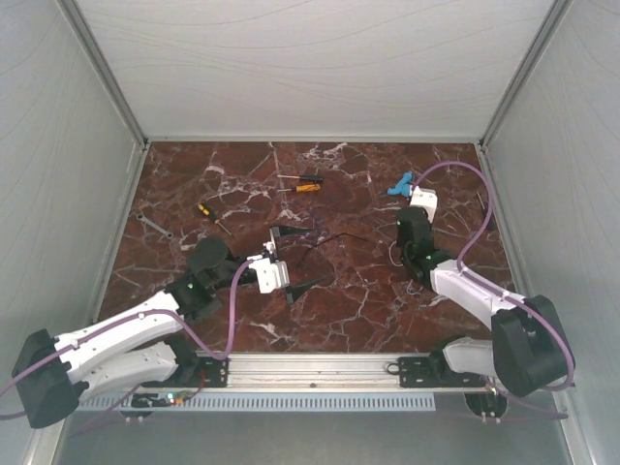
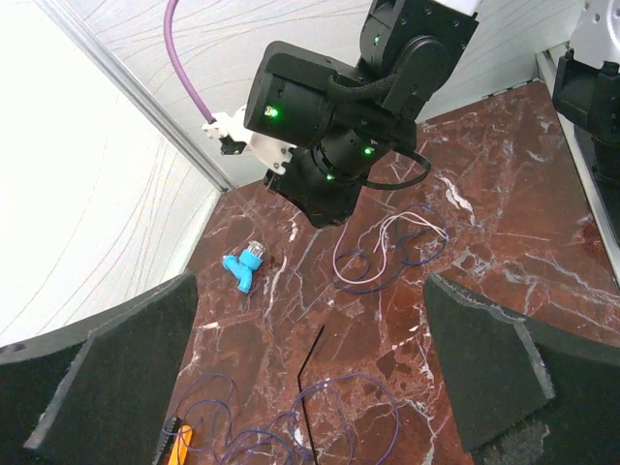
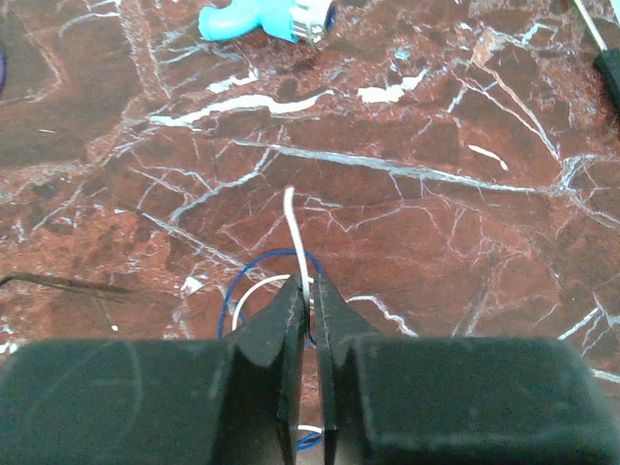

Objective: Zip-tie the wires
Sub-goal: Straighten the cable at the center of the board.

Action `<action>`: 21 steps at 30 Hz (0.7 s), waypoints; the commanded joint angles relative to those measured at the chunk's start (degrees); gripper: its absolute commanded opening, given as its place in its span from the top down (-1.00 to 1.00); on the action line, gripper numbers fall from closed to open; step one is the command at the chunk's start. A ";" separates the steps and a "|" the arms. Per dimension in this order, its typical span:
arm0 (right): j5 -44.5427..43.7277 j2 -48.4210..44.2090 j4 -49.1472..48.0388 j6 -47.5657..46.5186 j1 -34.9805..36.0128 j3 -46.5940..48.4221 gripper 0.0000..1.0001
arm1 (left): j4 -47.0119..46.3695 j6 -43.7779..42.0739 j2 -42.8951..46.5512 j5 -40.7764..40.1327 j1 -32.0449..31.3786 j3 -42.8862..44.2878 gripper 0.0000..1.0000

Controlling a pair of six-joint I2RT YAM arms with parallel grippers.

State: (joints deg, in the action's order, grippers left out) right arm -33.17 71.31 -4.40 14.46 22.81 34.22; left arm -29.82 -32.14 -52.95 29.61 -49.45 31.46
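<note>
The wires lie in two places. A loose blue-purple bundle [image 2: 291, 426] lies on the marble between my left gripper's fingers, also faint in the top view [image 1: 302, 244]. A second loop of white and blue wire [image 2: 387, 254] lies under my right arm. A black zip tie [image 2: 308, 387] lies bent among the near bundle; it also shows in the top view [image 1: 334, 235]. My left gripper [image 2: 310, 291] is open and empty above them [image 1: 295, 258]. My right gripper [image 3: 310, 295] is shut on the white wire [image 3: 295, 228], with the blue loop [image 3: 231, 295] beneath it.
A light-blue plastic part [image 1: 399, 184] lies far right, also in the wrist views [image 2: 242, 266] [image 3: 266, 17]. Orange-handled screwdrivers [image 1: 308, 184] [image 1: 205, 211] and a small wrench [image 1: 155, 226] lie at the back and left. White walls enclose the marble table [image 1: 368, 300].
</note>
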 commanded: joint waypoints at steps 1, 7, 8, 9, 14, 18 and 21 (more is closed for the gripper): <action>2.21 0.19 -2.34 2.97 -2.22 -1.41 0.85 | -1.81 -0.99 0.41 1.16 -0.28 1.23 -0.99; 7.96 0.35 -3.15 3.89 -5.14 -1.16 0.67 | -1.64 -1.00 0.13 1.21 -0.26 1.32 -0.99; 8.93 0.55 -3.39 4.09 -5.55 -0.97 0.67 | -1.64 -0.99 0.13 1.24 -0.28 1.33 -0.99; 10.10 0.72 -3.62 4.31 -5.82 -0.87 0.67 | -1.64 -1.06 0.05 1.24 -0.26 1.32 -0.99; 12.14 1.70 -3.83 5.21 -6.21 -0.19 0.67 | -1.60 -1.08 -0.05 1.24 -0.26 1.32 -0.99; 11.08 1.65 -3.20 5.20 -6.61 -0.12 0.62 | -1.51 -1.17 -0.07 1.16 -0.21 1.32 -0.99; 11.43 1.21 -2.16 5.86 -6.61 -0.08 0.54 | -1.54 -1.17 -0.14 1.16 -0.25 1.31 -0.99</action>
State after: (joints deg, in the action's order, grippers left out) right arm -22.11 72.82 -5.87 18.59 16.67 32.80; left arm -29.47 -32.60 -52.99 29.61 -49.45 31.46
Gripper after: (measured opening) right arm 0.207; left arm 0.995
